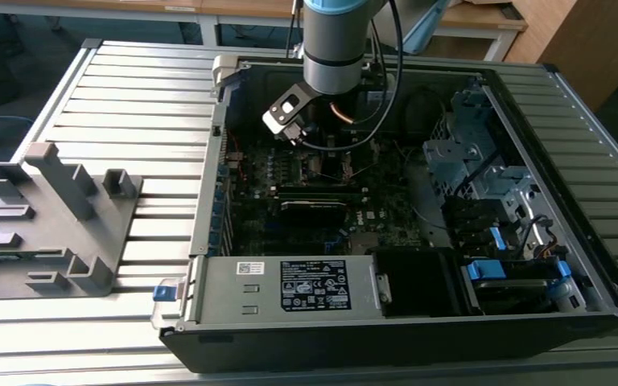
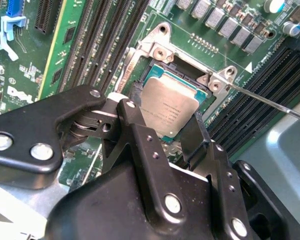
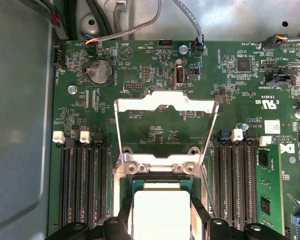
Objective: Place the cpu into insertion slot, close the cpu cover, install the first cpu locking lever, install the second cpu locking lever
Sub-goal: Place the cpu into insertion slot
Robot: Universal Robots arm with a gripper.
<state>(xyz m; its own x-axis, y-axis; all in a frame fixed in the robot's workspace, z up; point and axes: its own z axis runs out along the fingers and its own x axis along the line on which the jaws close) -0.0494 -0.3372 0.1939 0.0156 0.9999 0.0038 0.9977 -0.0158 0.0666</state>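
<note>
The arm (image 1: 336, 40) comes down from the far side of the slatted table (image 1: 126, 96). It reaches almost straight down into the open computer case (image 1: 395, 346), with its wrist over the far half of the motherboard (image 3: 80, 100). The gripper (image 1: 325, 157) points down at the board.

In both wrist views its black fingers (image 2: 135, 130) stand on two opposite sides of the cpu (image 2: 172, 102). They press against the chip's edges, so the gripper (image 2: 162, 117) is clenched on it. The pale silver chip lies flat and level within the insertion slot (image 2: 187, 80). The socket's dark edge and silver rim show around it. Whether it is fully seated or held just above the contacts, I cannot tell.

In the first wrist view the cpu cover (image 3: 165, 102) is swung open. It lies back over the board on the far side of the socket from the gripper (image 3: 161, 220), and green board shows through its cut-out middle. Black memory slots (image 3: 82, 185) run along both sides of the socket. In the second wrist view a thin metal rod (image 2: 270, 102) slants out from one corner of the socket.

A grey plastic fixture (image 1: 51, 225) stands on the table at the exterior view's left, well apart from the case.
</note>
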